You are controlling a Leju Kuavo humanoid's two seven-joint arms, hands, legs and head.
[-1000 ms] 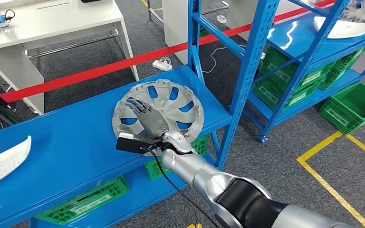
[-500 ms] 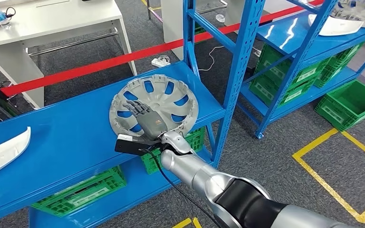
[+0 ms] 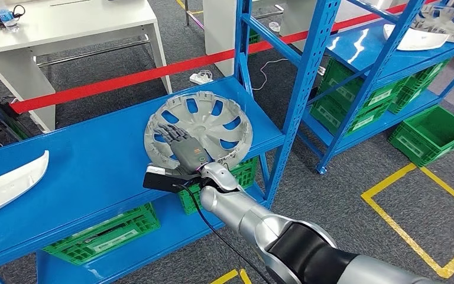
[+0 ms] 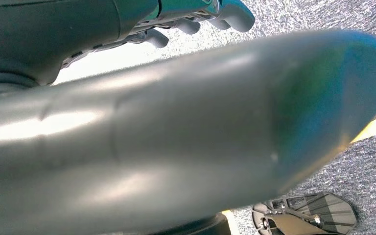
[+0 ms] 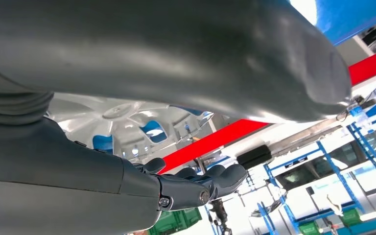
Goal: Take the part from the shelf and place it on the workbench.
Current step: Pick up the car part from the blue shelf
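Now the silver hubcap point(image 3: 200, 132) lies at the right end of the blue shelf point(image 3: 88, 171), beside the blue upright post point(image 3: 298, 94), hollow inner side facing up; it is round, so no long axis to call, and the rim looks slightly raised on the near side. Right hand point(image 3: 184, 149) is on the hubcap's near-left part, palm down, fingers point(image 3: 166, 131) stretched over the spokes toward the left rim. Thumb side is hidden from the head view; the right wrist view shows the thick thumb under the rim and the dark fingers point(image 5: 210, 180) on the other face, so the hand grips the rim.

Versus a second ago the whole picture has shifted a little, so the camera moved; hand stays on the same part of the hubcap, which looks tipped a bit more.

Left wrist view has the left hand point(image 4: 196, 19) above grey carpet, fingers open, holding nothing. White curved panel point(image 3: 9, 184) lies at the shelf's left end; a white bench point(image 3: 65, 26) stands behind.
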